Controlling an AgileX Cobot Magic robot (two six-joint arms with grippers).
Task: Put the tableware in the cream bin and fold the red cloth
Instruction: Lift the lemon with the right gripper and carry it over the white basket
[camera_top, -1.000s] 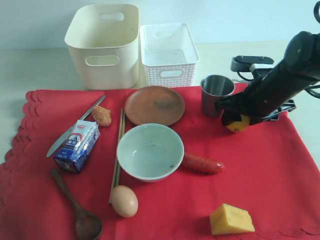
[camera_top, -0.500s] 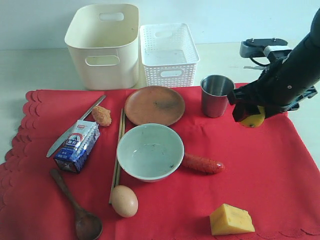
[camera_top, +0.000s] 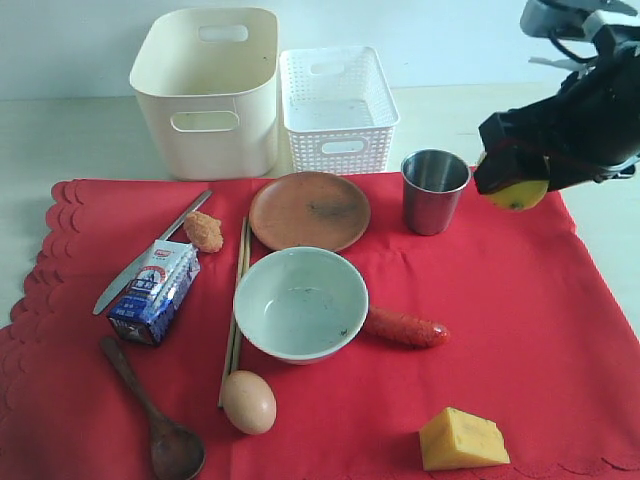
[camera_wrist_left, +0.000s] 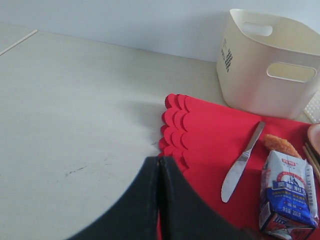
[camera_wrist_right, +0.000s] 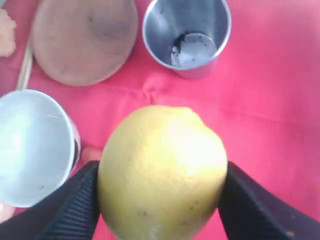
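My right gripper (camera_top: 512, 190) is shut on a yellow lemon (camera_wrist_right: 162, 170), held in the air right of the steel cup (camera_top: 434, 190). On the red cloth (camera_top: 540, 320) lie the brown plate (camera_top: 309, 211), white bowl (camera_top: 300, 303), chopsticks (camera_top: 236, 310), knife (camera_top: 150, 253) and dark wooden spoon (camera_top: 152, 415). The cream bin (camera_top: 205, 90) stands behind the cloth at the back left. My left gripper (camera_wrist_left: 160, 167) is shut and empty, over the cloth's scalloped left edge; it is out of the exterior view.
A white lattice basket (camera_top: 338, 108) stands beside the cream bin. On the cloth also lie a milk carton (camera_top: 153, 292), a fried nugget (camera_top: 204, 231), an egg (camera_top: 248, 401), a sausage (camera_top: 405, 327) and a cheese wedge (camera_top: 461, 439).
My right gripper has lifted the lemon up off the cloth and carried it to the right, away from the steel cup. Everything else lies unmoved.
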